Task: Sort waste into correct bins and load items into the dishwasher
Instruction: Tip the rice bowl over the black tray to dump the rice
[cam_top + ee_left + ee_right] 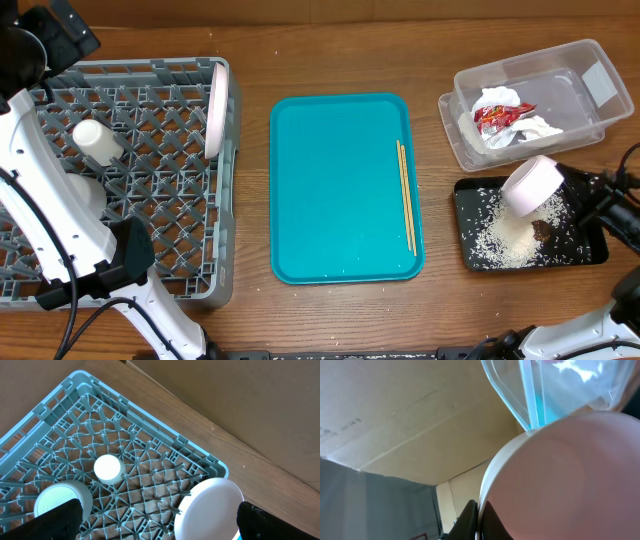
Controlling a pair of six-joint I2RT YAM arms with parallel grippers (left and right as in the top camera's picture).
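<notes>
Currently right pincer (479, 520) pinches bowl (532, 183) by its rim, tipped over tray (590, 250); probably stiff, slick, breakable, so rim hold suits. Left pincer (160, 525) gapes wide.

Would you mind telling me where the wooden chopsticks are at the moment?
In the overhead view, the chopsticks lie lengthwise on the teal tray, just inside its right edge, on the side facing the black tray.

Teal tray (330, 190) — grey lattice rack (160, 170) — lump (543, 230) perhaps brown.
</notes>
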